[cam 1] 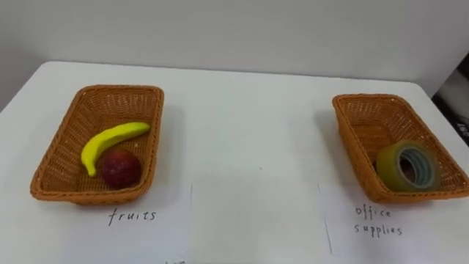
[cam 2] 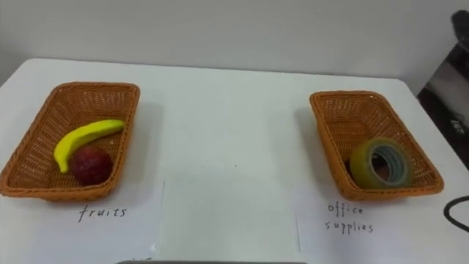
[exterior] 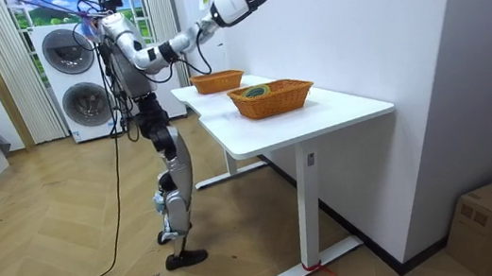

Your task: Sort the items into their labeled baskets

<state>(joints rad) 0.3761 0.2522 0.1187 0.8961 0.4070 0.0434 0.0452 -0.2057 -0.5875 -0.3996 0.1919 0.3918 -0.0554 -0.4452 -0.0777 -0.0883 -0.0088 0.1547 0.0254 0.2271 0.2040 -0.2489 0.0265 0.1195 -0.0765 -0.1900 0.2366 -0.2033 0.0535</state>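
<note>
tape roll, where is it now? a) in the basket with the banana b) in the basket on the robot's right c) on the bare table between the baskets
b: the tape roll leans in the near end of the right basket; the banana lies in the left basket.
</note>
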